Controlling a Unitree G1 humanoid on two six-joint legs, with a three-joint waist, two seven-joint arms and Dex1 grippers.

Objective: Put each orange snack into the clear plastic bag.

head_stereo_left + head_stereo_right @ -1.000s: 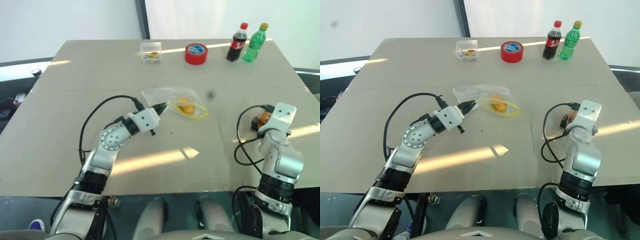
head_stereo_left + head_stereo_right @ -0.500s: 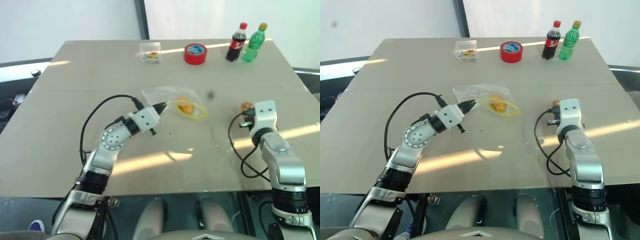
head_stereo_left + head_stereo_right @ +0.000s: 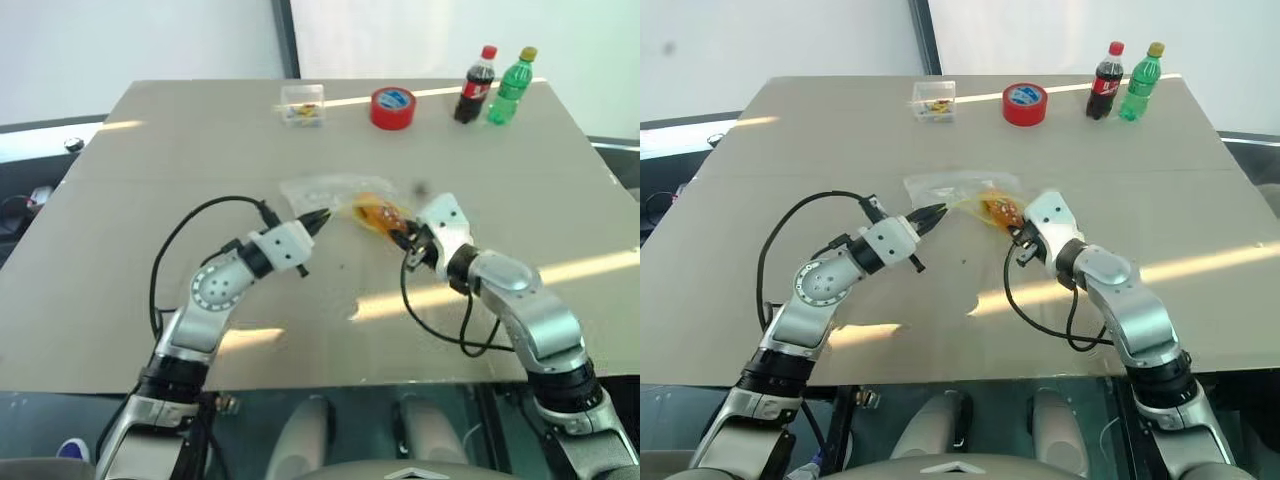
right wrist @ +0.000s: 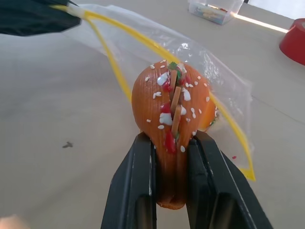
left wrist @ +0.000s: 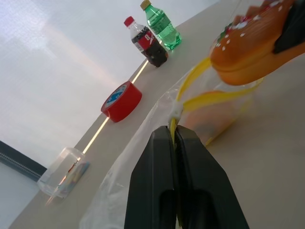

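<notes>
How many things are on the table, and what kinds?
Orange snacks: 2 (one in the right gripper, one in the bag)
Clear plastic bag: 1
Bottles: 2 (cola, green)
Red tape roll: 1
Small clear box: 1
Total: 7

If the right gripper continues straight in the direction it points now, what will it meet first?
Most likely the open mouth of the clear plastic bag, whose yellow-edged rim the shut left gripper holds up. The right gripper carries an orange snack pointed at that opening; another orange snack lies inside. Depth is uncertain.

Beige table (image 3: 180,140), perhaps white wall (image 3: 130,40)
</notes>
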